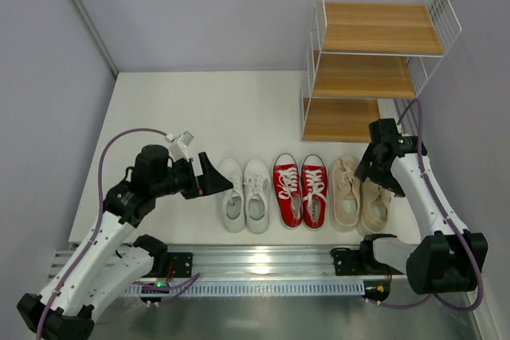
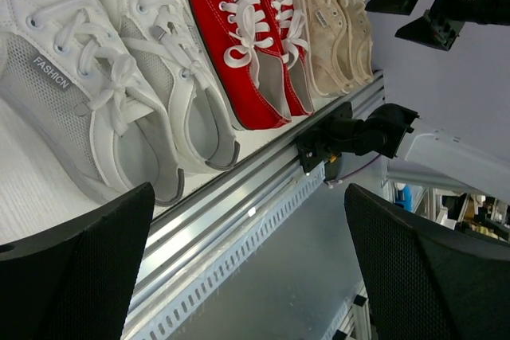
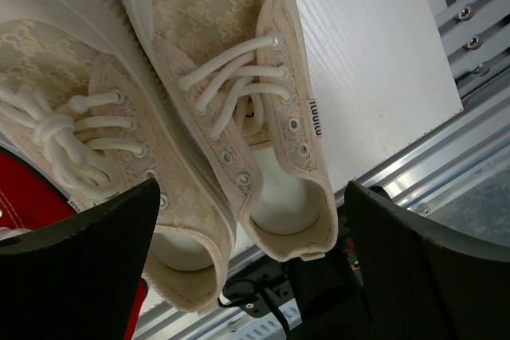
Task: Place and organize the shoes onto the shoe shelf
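Observation:
Three pairs of sneakers stand in a row on the white table near the front edge: white [image 1: 245, 194], red [image 1: 301, 190] and beige [image 1: 358, 194]. The shoe shelf [image 1: 381, 28] stands at the back right, its three wooden boards bare. My left gripper [image 1: 209, 174] is open and empty, just left of the white pair [image 2: 88, 93]. My right gripper [image 1: 370, 166] is open and empty, hovering over the beige pair; its open jaws [image 3: 251, 268] are above the right beige shoe [image 3: 263, 117] without touching it.
An aluminium rail [image 1: 263, 264] with the arm bases runs along the table's near edge, close behind the shoes' heels. Grey walls enclose the table on the left, back and right. The shelf's wire mesh side [image 1: 445, 13] rises at the far right.

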Action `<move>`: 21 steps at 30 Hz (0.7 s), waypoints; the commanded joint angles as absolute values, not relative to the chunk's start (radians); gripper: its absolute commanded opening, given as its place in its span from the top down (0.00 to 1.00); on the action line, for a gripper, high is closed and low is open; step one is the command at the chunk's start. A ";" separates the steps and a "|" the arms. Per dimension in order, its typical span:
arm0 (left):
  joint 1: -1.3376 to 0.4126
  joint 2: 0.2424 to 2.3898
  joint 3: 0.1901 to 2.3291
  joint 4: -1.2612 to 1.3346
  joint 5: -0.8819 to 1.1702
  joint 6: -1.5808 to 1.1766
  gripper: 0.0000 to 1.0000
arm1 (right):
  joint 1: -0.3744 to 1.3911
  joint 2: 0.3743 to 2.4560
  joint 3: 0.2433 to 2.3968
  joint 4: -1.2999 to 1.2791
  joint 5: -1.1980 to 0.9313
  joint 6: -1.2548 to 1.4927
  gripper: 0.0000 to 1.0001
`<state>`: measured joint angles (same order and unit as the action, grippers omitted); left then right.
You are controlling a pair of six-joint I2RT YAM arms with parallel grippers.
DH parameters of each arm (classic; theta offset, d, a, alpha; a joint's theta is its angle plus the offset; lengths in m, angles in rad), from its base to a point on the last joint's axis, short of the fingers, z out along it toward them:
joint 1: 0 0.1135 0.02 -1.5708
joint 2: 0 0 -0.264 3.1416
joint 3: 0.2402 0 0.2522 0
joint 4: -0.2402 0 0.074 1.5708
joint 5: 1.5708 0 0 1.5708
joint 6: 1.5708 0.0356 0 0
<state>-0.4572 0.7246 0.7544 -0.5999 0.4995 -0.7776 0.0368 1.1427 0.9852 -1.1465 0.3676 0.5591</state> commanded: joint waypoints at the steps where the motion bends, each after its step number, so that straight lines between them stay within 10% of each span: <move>1: -0.463 0.687 0.742 -0.594 0.473 -0.769 0.00 | 0.032 1.114 0.944 -1.111 0.361 0.574 0.03; 21: -0.463 0.632 0.676 -0.540 0.476 -0.813 0.00 | 0.035 1.002 0.812 -1.026 0.132 0.626 0.03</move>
